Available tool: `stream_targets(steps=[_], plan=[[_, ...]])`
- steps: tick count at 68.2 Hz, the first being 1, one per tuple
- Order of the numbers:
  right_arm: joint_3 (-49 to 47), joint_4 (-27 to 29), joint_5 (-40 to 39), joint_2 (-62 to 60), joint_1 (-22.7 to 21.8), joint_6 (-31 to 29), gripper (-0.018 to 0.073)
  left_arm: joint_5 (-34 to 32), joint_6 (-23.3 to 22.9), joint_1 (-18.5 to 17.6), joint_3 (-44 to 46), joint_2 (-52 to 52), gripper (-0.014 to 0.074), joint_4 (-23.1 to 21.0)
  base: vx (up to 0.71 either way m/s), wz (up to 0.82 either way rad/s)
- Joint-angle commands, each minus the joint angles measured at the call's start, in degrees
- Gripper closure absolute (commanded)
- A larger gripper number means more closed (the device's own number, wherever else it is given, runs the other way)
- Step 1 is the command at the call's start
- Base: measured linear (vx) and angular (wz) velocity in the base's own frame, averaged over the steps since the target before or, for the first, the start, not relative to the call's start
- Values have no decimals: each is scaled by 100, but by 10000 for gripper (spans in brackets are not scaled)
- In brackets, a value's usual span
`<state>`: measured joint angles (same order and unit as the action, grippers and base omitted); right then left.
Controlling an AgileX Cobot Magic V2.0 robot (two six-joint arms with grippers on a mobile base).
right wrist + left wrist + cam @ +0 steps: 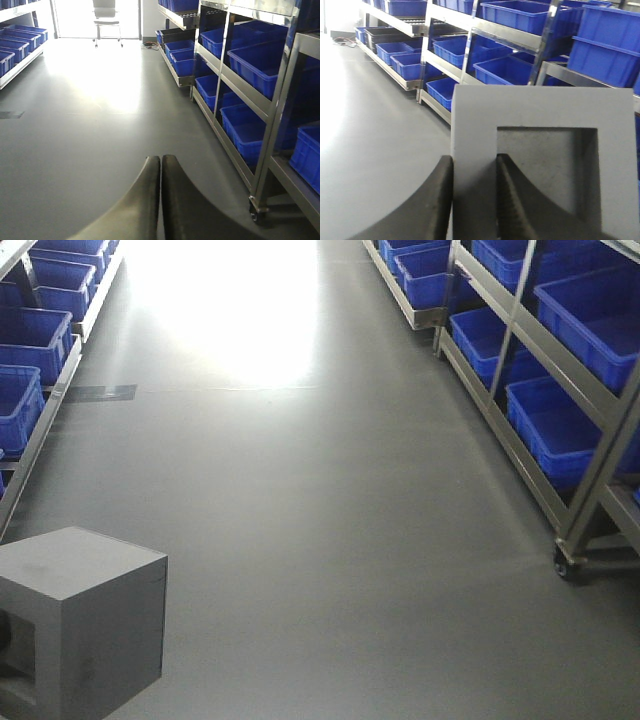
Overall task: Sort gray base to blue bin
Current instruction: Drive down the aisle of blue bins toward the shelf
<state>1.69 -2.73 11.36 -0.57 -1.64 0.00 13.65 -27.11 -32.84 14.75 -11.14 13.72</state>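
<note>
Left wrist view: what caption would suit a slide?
Left fingers pinch the gray base's wall, blue bins shelved behind.

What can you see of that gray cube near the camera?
The gray base is a matte gray cube with crisp edges and a faintly smudged surface. One face has a square recess sunk into it. The left gripper clamps one wall of that recess, one finger inside and one outside. In the front view it shows at the lower left, recessed face turned leftward. Nothing else visibly touches it.
</note>
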Motion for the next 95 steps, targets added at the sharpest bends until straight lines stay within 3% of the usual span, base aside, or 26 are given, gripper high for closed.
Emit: stream_targets(steps=[1,95], plan=[[42,-27,-409,-91,6,-69,564,-613,-26,-42,165,-39,603,3,41,18],[42,-27,-409,-91,6,-69,564,-613,-26,-42,165,-39,603,3,47,4]])
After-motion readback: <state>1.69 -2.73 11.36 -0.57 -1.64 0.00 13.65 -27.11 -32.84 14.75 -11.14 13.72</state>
